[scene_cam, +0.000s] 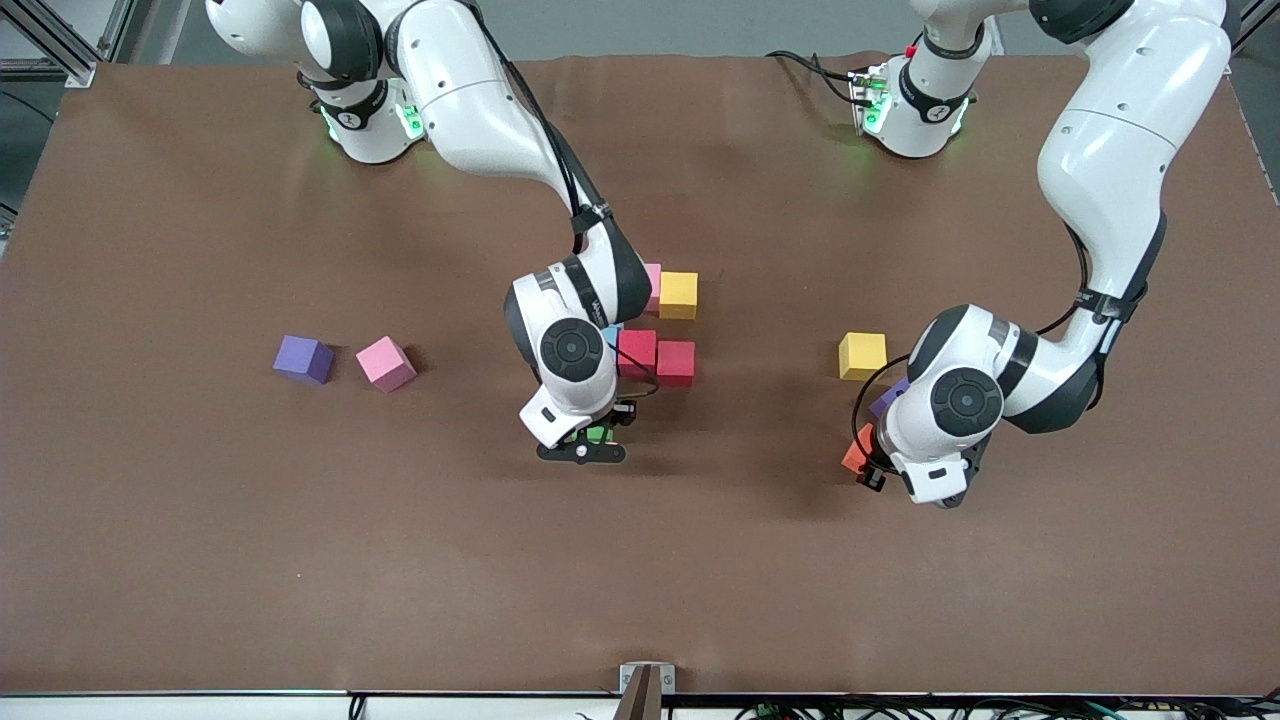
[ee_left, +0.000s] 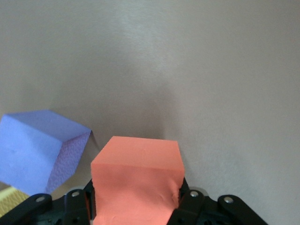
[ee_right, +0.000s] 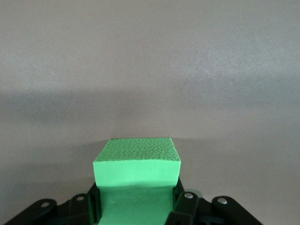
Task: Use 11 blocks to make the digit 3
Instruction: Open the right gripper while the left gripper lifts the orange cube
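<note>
My right gripper (scene_cam: 592, 443) is shut on a green block (scene_cam: 598, 435), which fills the space between the jaws in the right wrist view (ee_right: 136, 161). It holds the block low, just nearer the camera than a cluster of touching blocks: pink (scene_cam: 652, 287), amber (scene_cam: 678, 295), light blue (scene_cam: 612, 335) and two red ones (scene_cam: 637, 352) (scene_cam: 676, 362). My left gripper (scene_cam: 868, 465) is shut on an orange block (scene_cam: 855, 455), also in the left wrist view (ee_left: 136, 164). A violet-blue block (ee_left: 37, 150) lies right beside it.
A yellow block (scene_cam: 862, 355) lies near the left arm's wrist, with the violet-blue block (scene_cam: 888, 398) partly under it. A purple block (scene_cam: 303, 358) and a pink block (scene_cam: 385, 362) lie together toward the right arm's end of the brown table (scene_cam: 300, 560).
</note>
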You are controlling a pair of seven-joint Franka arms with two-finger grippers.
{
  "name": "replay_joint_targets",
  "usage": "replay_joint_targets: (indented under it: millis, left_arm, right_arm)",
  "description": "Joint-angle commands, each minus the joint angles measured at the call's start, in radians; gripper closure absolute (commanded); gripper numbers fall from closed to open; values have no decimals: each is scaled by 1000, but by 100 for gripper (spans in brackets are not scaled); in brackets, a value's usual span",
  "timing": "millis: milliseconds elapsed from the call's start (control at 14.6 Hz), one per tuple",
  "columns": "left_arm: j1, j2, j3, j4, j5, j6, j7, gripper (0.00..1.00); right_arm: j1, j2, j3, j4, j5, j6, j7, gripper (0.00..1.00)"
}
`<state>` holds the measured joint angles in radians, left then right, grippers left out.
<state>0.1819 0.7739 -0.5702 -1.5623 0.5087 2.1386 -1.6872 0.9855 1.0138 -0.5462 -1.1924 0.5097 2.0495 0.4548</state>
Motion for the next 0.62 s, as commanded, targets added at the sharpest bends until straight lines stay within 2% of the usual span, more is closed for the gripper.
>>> replay_joint_targets:
  millis: [0,342,547]
  left_arm:
    - [-9,-7,1,7,11,24,-171,55]
    - [-16,5,6,5,16,153,-354,55]
    - [-30,7,6,5,11,159,-406,55]
  right_arm:
    - [1,-4,3,-15,-25,12,16,0]
    - [-2,-6,3,-13,-23,12,11,0]
    - [-4,-11,3,-10,-22,12,10,0]
